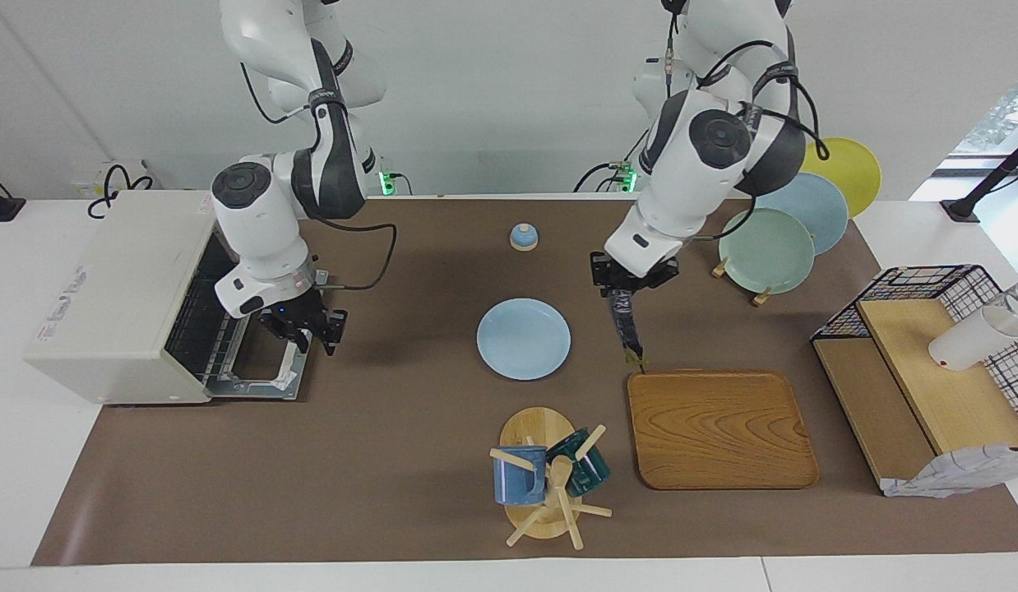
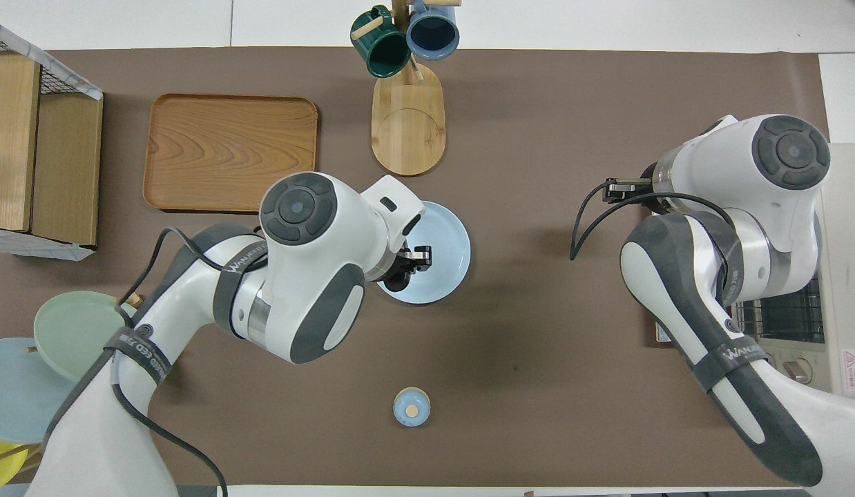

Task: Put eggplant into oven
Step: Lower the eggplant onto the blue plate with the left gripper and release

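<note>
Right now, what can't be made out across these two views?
- Eggplant: in the overhead view the left arm hides it. Only the facing view shows it hanging from the left claw.
- Right claw: in the overhead view its own arm covers part of it. In the facing view, contact with the open door of the oven cannot be told.
- Oven interior: the facing view shows only the rack's edge. In the overhead view the right arm hides most of it.
</note>
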